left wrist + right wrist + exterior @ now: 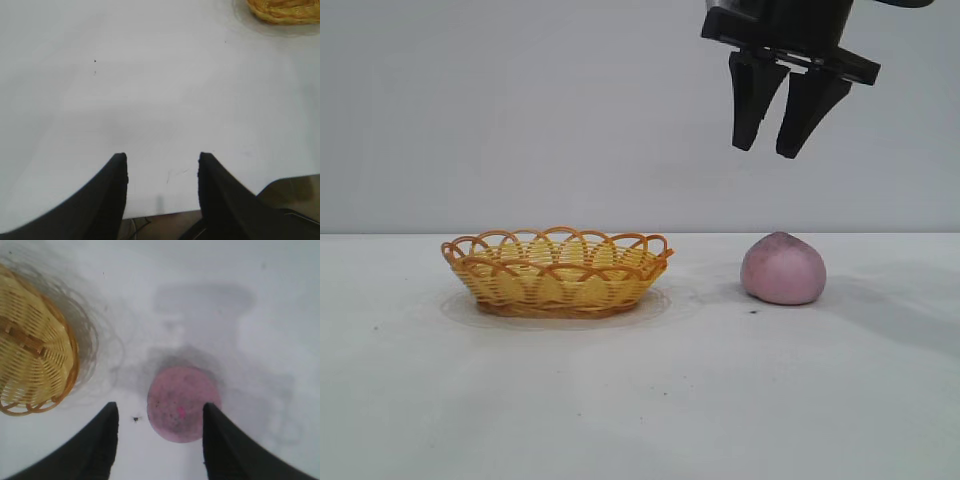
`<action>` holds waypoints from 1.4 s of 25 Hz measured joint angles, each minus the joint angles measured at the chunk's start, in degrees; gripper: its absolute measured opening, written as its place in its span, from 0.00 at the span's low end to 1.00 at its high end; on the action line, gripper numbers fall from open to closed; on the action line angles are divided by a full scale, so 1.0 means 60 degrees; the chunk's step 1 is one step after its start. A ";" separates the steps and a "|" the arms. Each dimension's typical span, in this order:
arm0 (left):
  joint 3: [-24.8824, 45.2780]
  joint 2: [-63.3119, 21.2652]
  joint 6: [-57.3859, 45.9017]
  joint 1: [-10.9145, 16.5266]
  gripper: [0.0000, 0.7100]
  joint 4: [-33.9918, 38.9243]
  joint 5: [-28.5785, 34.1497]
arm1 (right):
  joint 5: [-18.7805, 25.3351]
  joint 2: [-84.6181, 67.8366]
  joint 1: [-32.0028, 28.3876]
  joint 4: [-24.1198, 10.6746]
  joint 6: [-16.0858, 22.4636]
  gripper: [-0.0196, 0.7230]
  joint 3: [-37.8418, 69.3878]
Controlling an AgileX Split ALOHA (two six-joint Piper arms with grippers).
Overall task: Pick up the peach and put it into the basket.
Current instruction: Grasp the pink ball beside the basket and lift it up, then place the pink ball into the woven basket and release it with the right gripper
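The pinkish-mauve peach sits on the white table at the right; it also shows in the right wrist view. The yellow woven basket with an orange looped rim stands to its left, empty; part of it shows in the right wrist view and its edge in the left wrist view. My right gripper hangs open well above the peach, a little to its left, and holds nothing. My left gripper is open and empty over bare table near its edge, far from the basket.
The white table runs across the whole view, with a plain grey wall behind. A small dark speck lies on the table beside the peach. The table's edge shows under the left gripper.
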 joint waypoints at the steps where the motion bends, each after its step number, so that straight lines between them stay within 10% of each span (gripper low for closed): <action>1: 0.0000 -0.0149 0.0000 0.0000 0.40 0.0000 0.0000 | 0.0052 0.0073 0.0000 0.0000 0.0000 0.52 0.0000; 9: 0.0000 -0.1292 0.0000 0.0000 0.40 0.0000 0.0000 | 0.0230 0.1625 0.0000 -0.0264 0.0084 0.52 0.0000; 18: 0.0000 -0.1568 0.0000 0.0000 0.40 0.0000 0.0017 | -0.0137 0.1588 0.0192 -0.0787 0.0194 0.03 -0.0093; 35: 0.0000 -0.1568 0.0017 0.0000 0.40 -0.0004 0.0017 | -0.2646 0.1001 0.3031 -0.0640 -0.0107 0.03 -0.0079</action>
